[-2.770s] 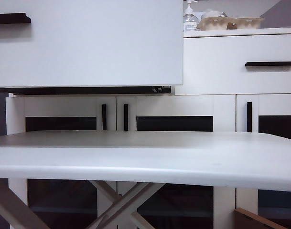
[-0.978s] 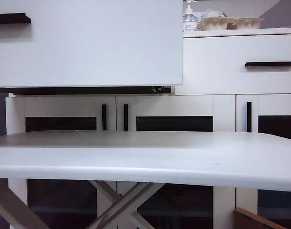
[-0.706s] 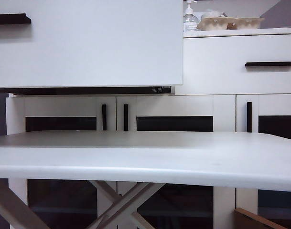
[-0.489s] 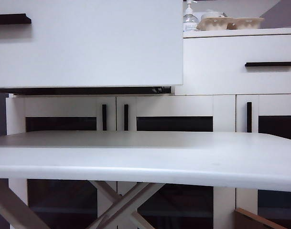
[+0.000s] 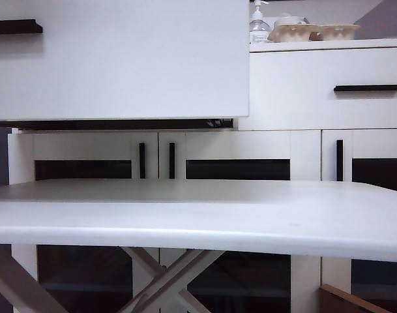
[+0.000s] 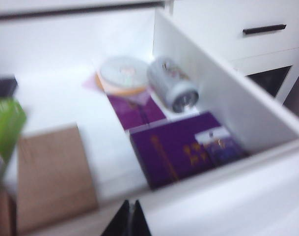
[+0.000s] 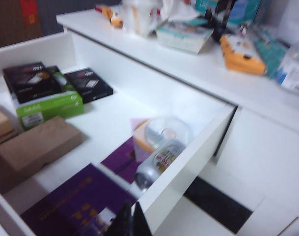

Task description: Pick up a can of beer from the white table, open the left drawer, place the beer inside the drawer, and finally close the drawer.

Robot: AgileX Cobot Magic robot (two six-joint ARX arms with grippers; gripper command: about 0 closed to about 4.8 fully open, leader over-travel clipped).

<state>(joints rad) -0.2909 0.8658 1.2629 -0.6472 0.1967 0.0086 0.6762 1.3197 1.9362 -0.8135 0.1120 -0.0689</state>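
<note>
The can of beer (image 6: 171, 89) lies on its side inside the open left drawer (image 5: 120, 59), next to the drawer's side wall (image 6: 223, 98). The right wrist view shows the can (image 7: 159, 162) too, beside a round disc case. My left gripper (image 6: 131, 202) is shut and empty, hovering over the drawer's front edge, apart from the can. My right gripper (image 7: 132, 203) is also shut and empty, above the drawer's corner. Neither gripper appears in the exterior view. The white table (image 5: 198, 222) stands in front of the cabinet with nothing on it.
The drawer also holds a purple box (image 6: 183, 147), a brown box (image 6: 51, 177), a green box (image 7: 48, 108) and black boxes (image 7: 34, 81). The right drawer (image 5: 328, 85) is shut. A pump bottle (image 5: 259, 26) and egg cartons (image 5: 312, 30) crowd the cabinet top.
</note>
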